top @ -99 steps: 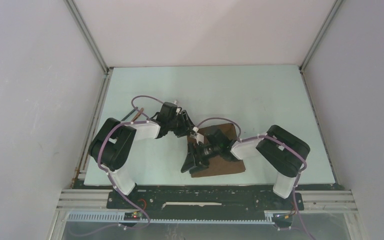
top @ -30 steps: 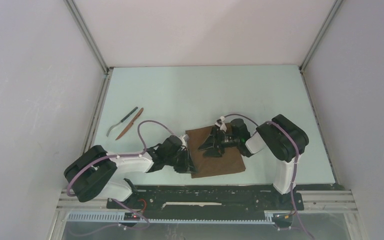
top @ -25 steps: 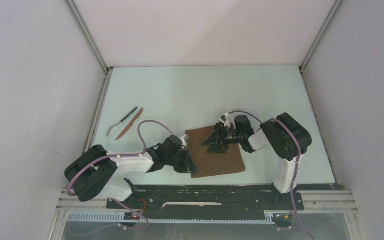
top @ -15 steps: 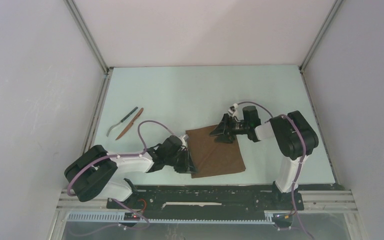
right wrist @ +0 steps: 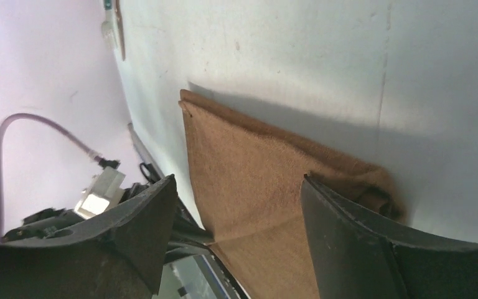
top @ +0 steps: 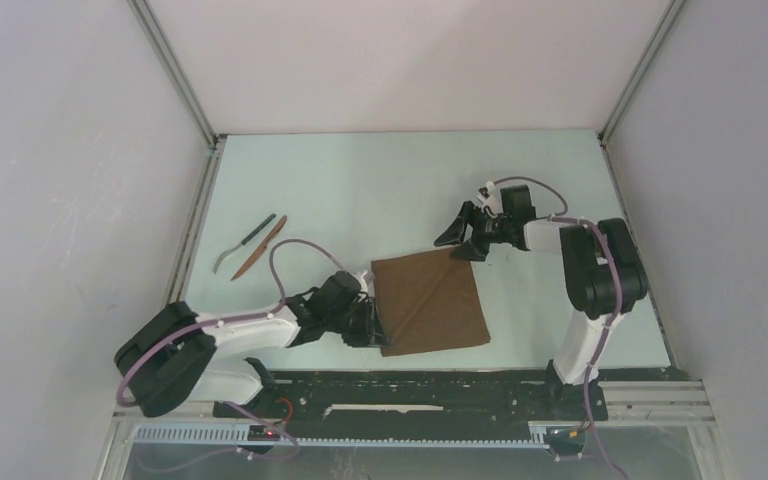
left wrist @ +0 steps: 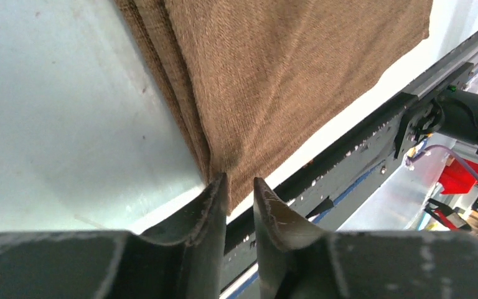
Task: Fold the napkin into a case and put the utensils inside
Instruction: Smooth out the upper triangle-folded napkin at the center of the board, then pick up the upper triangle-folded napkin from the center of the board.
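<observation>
The dark brown napkin (top: pixel 430 302) lies folded flat near the table's front edge, its stacked layers showing along the left side (left wrist: pixel 286 81). My left gripper (top: pixel 368 326) lies low at the napkin's near left corner. Its jaws are almost closed, with that corner (left wrist: pixel 235 190) between the tips. My right gripper (top: pixel 460 243) hovers open and holds nothing, just past the napkin's far edge; the cloth (right wrist: pixel 255 168) shows between its wide fingers. The two utensils (top: pixel 250 245), a fork and a reddish-brown knife, lie side by side far left on the table, and appear small in the right wrist view (right wrist: pixel 113 25).
The pale green table (top: pixel 380 190) is walled on three sides by white panels. A black rail (top: pixel 410 385) runs along the near edge just in front of the napkin. The left arm's purple cable (top: pixel 290 255) arcs above the table between the utensils and the napkin.
The right gripper has drawn back off the napkin, up and to the far right, staying open. The left gripper has moved to the near left corner. The napkin lies flat as before.
</observation>
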{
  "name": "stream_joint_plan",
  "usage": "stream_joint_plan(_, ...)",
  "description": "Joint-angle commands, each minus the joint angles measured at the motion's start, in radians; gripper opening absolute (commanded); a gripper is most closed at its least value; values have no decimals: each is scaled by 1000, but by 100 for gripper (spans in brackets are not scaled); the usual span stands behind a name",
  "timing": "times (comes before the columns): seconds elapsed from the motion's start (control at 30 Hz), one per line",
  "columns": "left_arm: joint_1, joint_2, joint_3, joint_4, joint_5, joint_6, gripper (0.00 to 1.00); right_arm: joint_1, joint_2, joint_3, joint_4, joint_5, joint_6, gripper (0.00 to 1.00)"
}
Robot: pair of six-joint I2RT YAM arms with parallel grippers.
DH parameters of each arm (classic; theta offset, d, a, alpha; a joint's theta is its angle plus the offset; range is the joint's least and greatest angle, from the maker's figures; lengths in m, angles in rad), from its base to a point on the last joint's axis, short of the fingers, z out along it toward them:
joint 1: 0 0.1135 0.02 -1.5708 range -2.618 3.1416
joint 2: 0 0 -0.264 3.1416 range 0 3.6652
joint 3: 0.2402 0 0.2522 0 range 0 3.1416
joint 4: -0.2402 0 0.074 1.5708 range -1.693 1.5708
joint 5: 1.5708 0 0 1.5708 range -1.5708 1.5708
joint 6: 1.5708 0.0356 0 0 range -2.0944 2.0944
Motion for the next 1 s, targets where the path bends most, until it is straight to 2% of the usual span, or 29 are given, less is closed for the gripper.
stream_joint_plan(0.0, -4, -164, 87, -163, -77, 65, 33, 64, -210, 85, -418, 279, -198, 81)
stream_joint_plan(0.13, 6, -361, 188, -338, -235, 116, 39, 171, -368, 85, -676, 664, -248, 82)
stream_joint_plan(0.2, 13, -483, 210, -438, -379, 113, 44, 250, -426, 87, -808, 817, -214, 83)
stream_joint_plan(0.3, 19, -677, 215, -584, -609, 92, 60, 435, -460, 94, -907, 857, -123, 83)
stream_joint_plan(0.37, 23, -774, 217, -661, -743, 86, 65, 552, -453, 124, -961, 867, -25, 82)
stream_joint_plan(0.47, 25, -885, 229, -741, -874, 77, 68, 726, -421, 187, -987, 906, 132, 79)
stream_joint_plan(0.53, 27, -937, 229, -753, -898, 80, 69, 818, -376, 243, -1003, 931, 207, 74)
stream_joint_plan(0.6, 27, -975, 230, -754, -893, 81, 70, 889, -308, 309, -1022, 938, 257, 64)
stream_joint_plan(0.67, 26, -1004, 230, -752, -878, 81, 70, 938, -229, 377, -1032, 931, 282, 61)
stream_joint_plan(0.77, 26, -1036, 228, -756, -861, 86, 71, 987, -92, 515, -1097, 942, 282, 58)
stream_joint_plan(0.9, 26, -1076, 229, -774, -846, 96, 72, 1014, 55, 677, -1173, 952, 269, 46)
stream_joint_plan(0.97, 26, -1096, 232, -784, -845, 97, 72, 1015, 94, 717, -1194, 946, 267, 44)
